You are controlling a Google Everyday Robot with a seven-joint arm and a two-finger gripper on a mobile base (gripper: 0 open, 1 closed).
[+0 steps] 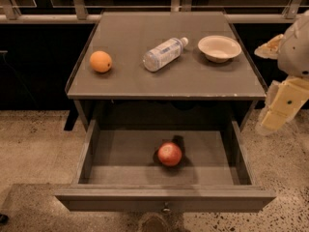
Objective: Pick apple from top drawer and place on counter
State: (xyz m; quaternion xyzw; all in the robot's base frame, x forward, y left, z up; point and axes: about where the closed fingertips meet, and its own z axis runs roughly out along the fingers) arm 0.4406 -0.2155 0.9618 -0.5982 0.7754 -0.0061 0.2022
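Observation:
The apple, red-orange with a paler patch, lies on the floor of the open top drawer, slightly right of centre. The drawer is pulled fully out and its small metal knob shows on the front panel. The counter is the grey-brown top above it. My gripper hangs at the right edge of the view, beside the counter's right front corner. It is above and well to the right of the apple and touches nothing.
On the counter lie a plain orange at the left, a clear plastic bottle on its side in the middle and a pale bowl at the right. A railing and dark glass stand behind. The floor is speckled.

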